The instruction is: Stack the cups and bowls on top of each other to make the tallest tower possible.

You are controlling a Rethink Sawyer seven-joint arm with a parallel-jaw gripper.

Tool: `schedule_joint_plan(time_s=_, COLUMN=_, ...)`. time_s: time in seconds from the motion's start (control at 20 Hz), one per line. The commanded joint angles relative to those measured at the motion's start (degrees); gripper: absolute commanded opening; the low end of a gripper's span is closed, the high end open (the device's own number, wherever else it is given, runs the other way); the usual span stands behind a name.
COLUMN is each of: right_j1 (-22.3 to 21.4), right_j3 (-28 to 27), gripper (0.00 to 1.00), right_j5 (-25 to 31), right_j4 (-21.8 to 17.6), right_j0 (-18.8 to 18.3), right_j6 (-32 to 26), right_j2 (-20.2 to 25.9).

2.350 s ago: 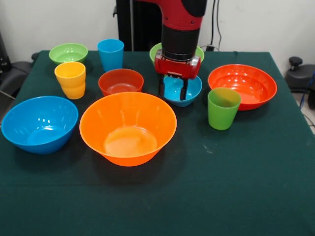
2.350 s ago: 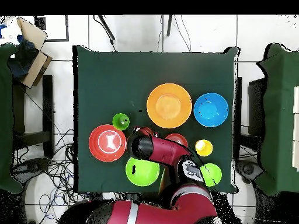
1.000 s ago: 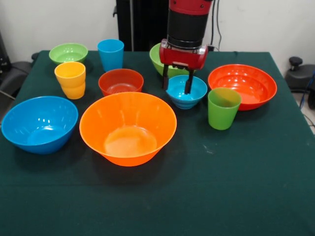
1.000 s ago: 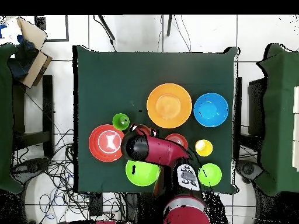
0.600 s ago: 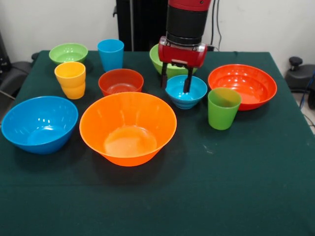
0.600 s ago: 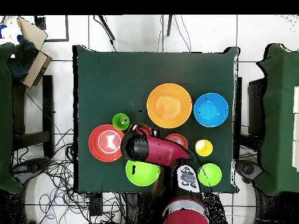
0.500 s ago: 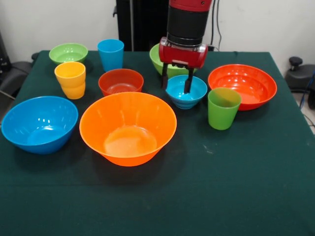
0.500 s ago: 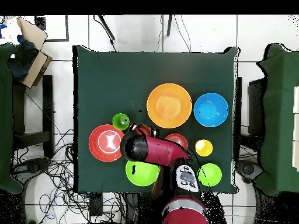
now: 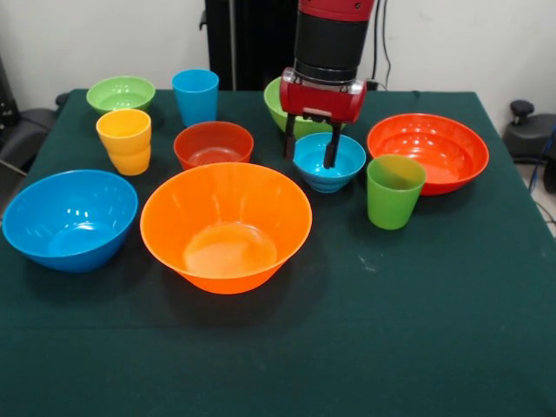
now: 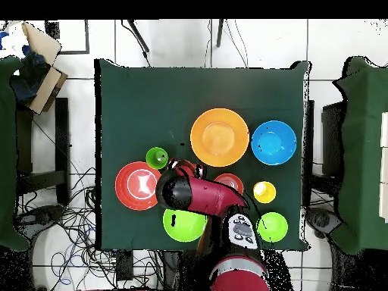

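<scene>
My gripper [image 9: 309, 149] is open and hangs over the small blue bowl [image 9: 334, 165]. One finger is just outside its left rim and the other is over its inside. The bowl sits on the table. Apart from one another stand a large orange bowl [image 9: 226, 226], a large blue bowl [image 9: 69, 217], a wide red-orange bowl [image 9: 427, 152], a small red bowl [image 9: 214, 144], a green bowl [image 9: 276, 97] behind the arm, and a small green bowl [image 9: 121, 93]. The cups are blue [image 9: 195, 96], yellow-orange [image 9: 125, 141] and green [image 9: 394, 191]. Nothing is stacked. In the overhead view the arm [image 10: 198, 194] hides the small blue bowl.
The dark green tablecloth [image 9: 391, 330] covers the table. Its near third in the front view holds nothing. Cables lie on the floor beside the table [image 10: 68, 220] in the overhead view.
The gripper has risen from low inside the small blue bowl to just above its rim. In the last second it has hardly moved. The bowl stays on the table.
</scene>
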Motion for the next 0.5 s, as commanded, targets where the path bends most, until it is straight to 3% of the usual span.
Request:
schedule_joint_plan(time_s=0.05, right_j1=3.02, right_j3=1.63, gripper=1.00, right_j5=-0.86, right_j4=-0.16, right_j0=0.66, right_j6=9.80, right_j2=3.27)
schedule_joint_plan(time_s=0.5, right_j1=3.57, right_j3=0.83, gripper=1.00, right_j5=0.13, right_j4=-0.56, right_j0=0.25, right_j6=8.74, right_j2=3.57)
